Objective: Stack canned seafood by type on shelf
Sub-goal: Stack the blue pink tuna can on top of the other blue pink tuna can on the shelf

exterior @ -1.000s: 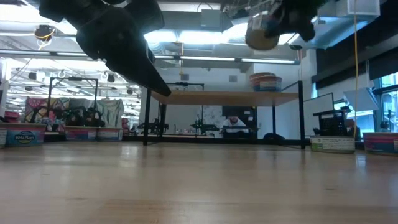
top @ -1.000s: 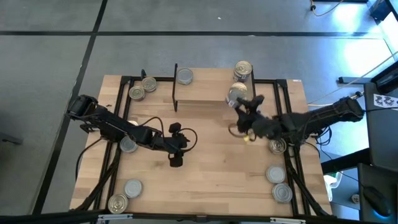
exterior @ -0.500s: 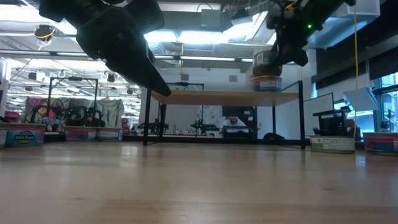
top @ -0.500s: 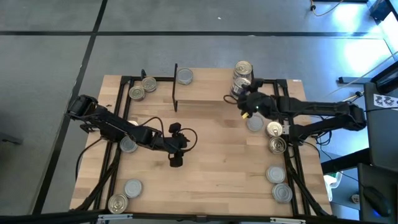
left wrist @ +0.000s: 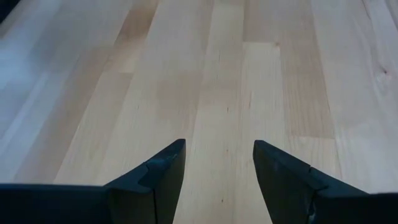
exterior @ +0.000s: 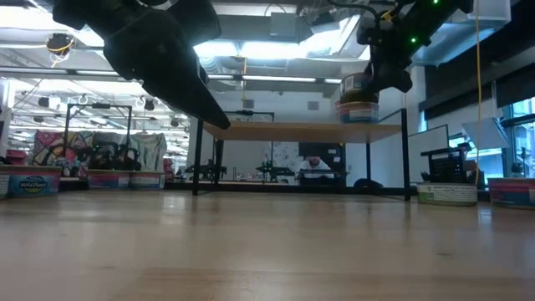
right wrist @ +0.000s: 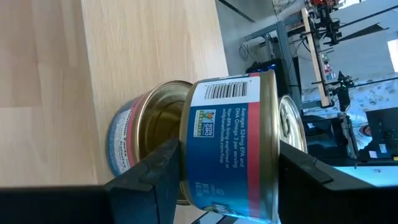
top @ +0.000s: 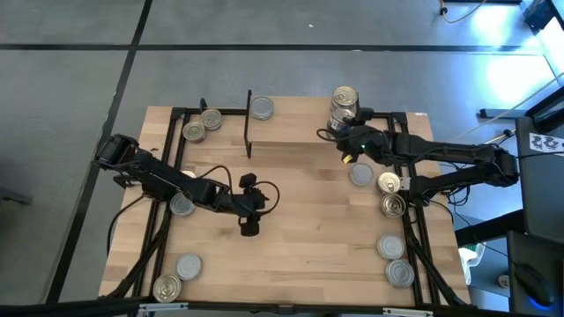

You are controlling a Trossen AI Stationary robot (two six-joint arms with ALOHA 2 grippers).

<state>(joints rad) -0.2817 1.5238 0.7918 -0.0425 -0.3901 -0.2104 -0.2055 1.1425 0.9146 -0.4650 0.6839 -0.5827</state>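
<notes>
My right gripper [right wrist: 227, 155] is shut on a blue-labelled can [right wrist: 230, 143] and holds it just above a gold-topped can [right wrist: 134, 143]. That can stands at the right end of the shelf [top: 286, 128]. In the low view the held can [exterior: 357, 85] hangs directly over the shelf's can [exterior: 358, 111]. I cannot tell whether the two touch. A silver-topped can [top: 262, 107] stands on the shelf's left part. My left gripper [left wrist: 219, 155] is open over bare table, left of centre [top: 249, 220]. My right gripper pinches the can across its height, one finger [right wrist: 305, 174] on the flat top [right wrist: 289, 134] and the other finger [right wrist: 155, 177] under the bottom. The fingers come nearly level from the table's near right side. The can is upright and lifted clear of the shelf board.
Loose cans lie on the table: left of the shelf [top: 203, 123], at the left edge [top: 182, 204], near left [top: 181, 269], and several along the right side [top: 388, 183] [top: 401, 273]. Black frame rails [top: 414, 229] run along both sides.
My right gripper has carried the can from over the open table in front of the shelf toward the far edge, turning as it went. It has also come down a little. The can, tilted before, is now upright above the can at the shelf's right end.
</notes>
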